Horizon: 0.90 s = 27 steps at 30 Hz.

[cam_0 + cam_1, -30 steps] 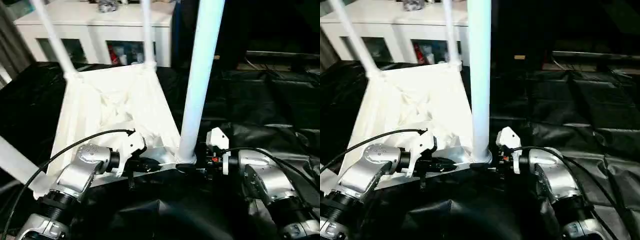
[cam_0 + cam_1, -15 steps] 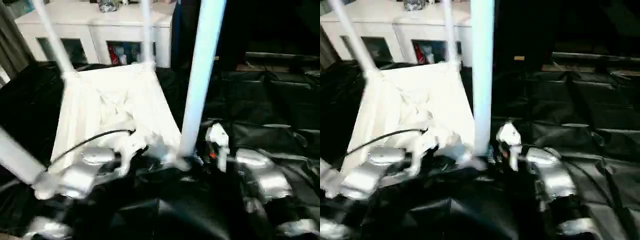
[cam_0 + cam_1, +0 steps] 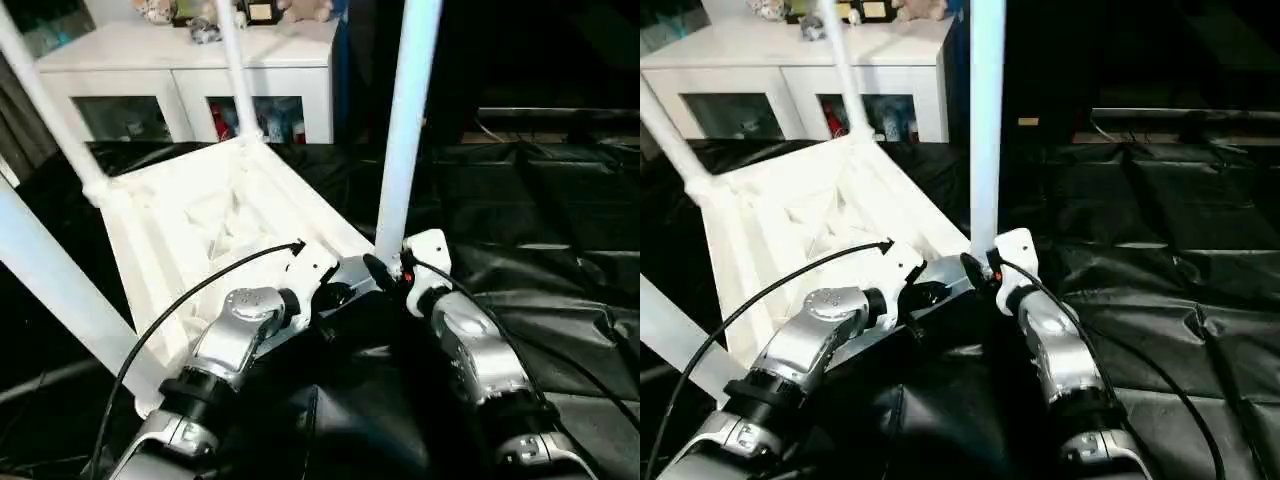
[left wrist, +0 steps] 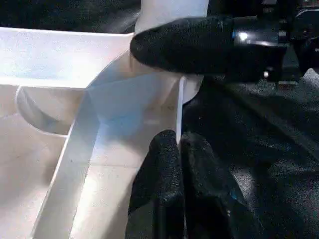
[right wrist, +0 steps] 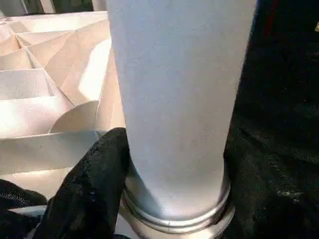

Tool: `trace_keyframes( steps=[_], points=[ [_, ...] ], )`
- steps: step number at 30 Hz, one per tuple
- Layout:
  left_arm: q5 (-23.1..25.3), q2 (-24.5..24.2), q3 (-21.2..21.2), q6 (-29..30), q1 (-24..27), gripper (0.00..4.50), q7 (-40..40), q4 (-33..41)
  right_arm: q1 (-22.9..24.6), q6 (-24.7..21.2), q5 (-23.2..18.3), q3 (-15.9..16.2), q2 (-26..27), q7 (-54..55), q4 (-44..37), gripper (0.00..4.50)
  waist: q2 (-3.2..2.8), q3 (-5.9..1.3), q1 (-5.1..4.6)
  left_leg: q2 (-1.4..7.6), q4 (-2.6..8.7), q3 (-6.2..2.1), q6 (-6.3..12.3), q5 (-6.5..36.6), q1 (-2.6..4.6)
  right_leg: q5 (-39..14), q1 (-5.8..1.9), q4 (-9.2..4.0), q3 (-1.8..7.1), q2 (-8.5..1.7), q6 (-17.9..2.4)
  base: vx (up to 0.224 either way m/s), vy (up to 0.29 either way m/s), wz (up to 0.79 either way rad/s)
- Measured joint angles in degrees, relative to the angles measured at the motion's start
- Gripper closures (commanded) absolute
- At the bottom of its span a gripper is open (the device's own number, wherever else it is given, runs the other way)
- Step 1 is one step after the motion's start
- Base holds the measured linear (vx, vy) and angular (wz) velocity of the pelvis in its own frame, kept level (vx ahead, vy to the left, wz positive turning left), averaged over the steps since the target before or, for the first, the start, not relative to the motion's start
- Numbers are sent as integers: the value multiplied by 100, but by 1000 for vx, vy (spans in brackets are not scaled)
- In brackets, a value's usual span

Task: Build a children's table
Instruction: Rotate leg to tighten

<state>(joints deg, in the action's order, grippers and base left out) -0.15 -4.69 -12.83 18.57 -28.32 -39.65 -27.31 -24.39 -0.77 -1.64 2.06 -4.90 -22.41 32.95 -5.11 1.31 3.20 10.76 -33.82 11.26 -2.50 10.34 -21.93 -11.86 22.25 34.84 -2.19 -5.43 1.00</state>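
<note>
The table (image 3: 190, 225) lies upside down on black sheeting (image 3: 530, 200), its ribbed underside facing up, with four legs (image 3: 403, 130) rising from the corner sockets. Both grippers work at the right front corner.

The left gripper (image 4: 178, 149) is pinched closed on the thin rim wall of the top, one finger on each side of it, just beside the right front corner socket. In the left wrist view the rim edge runs straight up from between its fingertips toward the socket, and a black finger (image 4: 184, 45) of the other gripper lies across the base of the leg beyond.

The right gripper (image 3: 385, 272) sits at the foot of the right front leg, directly beside the left gripper. In the right wrist view the leg (image 5: 174, 99) stands upright in its socket collar (image 5: 174, 214), and one black finger (image 5: 94, 184) presses against the leg's side low down, touching it just above the collar. The other finger is hidden behind the leg, so the jaws stand wide around the tube; whether they clamp it firmly cannot be told.

Beyond the table, well past both grippers, stands a white cabinet (image 3: 180, 70) with glass doors and small items on top.
</note>
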Motion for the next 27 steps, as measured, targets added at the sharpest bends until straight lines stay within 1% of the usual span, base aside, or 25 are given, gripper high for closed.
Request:
trace_keyframes(
  steps=[3,6,9,10,12,13,16,18,21,22,24,25,27],
  points=[
    [-8,-71,2,-43,1,450,-148,13,1,0,-15,0,-71,-258,-27,83,5,3,-5,1,2,0,0,0,-3,8,1,0,-2,0,-13,0,0,0],
    [-40,-296,-8,-131,54,450,-451,141,11,-17,-160,61,-334,-993,-96,83,37,24,5,4,13,0,0,0,-12,9,12,0,-6,1,-14,0,0,0],
    [-236,-809,-60,-161,252,450,-1146,479,164,-54,-460,309,-940,-2285,-409,83,77,50,22,13,23,1,0,0,-22,6,25,7,-13,5,-8,0,0,0],
    [-266,-956,-58,-181,331,450,-1391,609,215,-134,-571,318,-1050,-2664,-531,83,95,61,27,21,21,1,0,-1,-25,5,32,8,-13,13,-6,0,0,0],
    [-328,-1139,-65,-200,386,450,-1689,716,230,-238,-713,359,-1220,-3111,-637,83,109,69,31,21,19,5,1,-1,-42,5,52,11,-12,13,-6,0,0,0],
    [-429,-1328,-66,-202,463,450,-1943,840,237,-314,-797,443,-1351,-3468,-744,83,122,77,34,23,14,6,3,-3,-55,5,67,14,-10,14,-7,0,0,0],
    [-507,-1544,-89,-202,556,450,-2306,1002,238,-336,-875,549,-1420,-3881,-803,83,155,87,41,25,-3,9,29,-19,-68,0,73,12,-9,15,-11,0,0,0],
    [-526,-1635,-113,-201,601,450,-2446,1107,234,-264,-874,627,-1434,-4013,-802,83,167,93,65,24,-10,11,29,-18,-83,0,79,9,-9,10,-11,0,0,0],
    [-554,-1743,-165,-199,623,450,-2606,1171,219,-172,-875,733,-1454,-4198,-802,83,191,100,147,22,-25,15,32,-17,-94,1,83,11,-7,5,-13,0,0,0],
    [-554,-1758,-175,-198,634,450,-2639,1209,214,-142,-875,753,-1467,-4270,-800,83,209,106,178,23,-29,14,32,-17,-94,1,83,14,-7,5,-13,0,0,0],
    [-557,-1779,-181,-183,649,450,-2658,1260,186,-121,-875,763,-1441,-4361,-773,83,226,116,194,24,-32,15,31,-18,-94,2,83,18,-7,5,-14,0,0,0],
    [-562,-1782,-185,-164,649,450,-2672,1268,171,-109,-875,770,-1423,-4396,-754,108,228,118,197,24,-33,15,24,-14,-94,3,83,19,-7,5,-15,0,0,0],
    [-569,-1777,-193,-152,660,450,-2700,1287,171,-108,-875,784,-1412,-4409,-744,118,228,118,197,24,-34,15,12,-6,-94,4,82,19,-6,5,-16,0,0,0]
  ],
)
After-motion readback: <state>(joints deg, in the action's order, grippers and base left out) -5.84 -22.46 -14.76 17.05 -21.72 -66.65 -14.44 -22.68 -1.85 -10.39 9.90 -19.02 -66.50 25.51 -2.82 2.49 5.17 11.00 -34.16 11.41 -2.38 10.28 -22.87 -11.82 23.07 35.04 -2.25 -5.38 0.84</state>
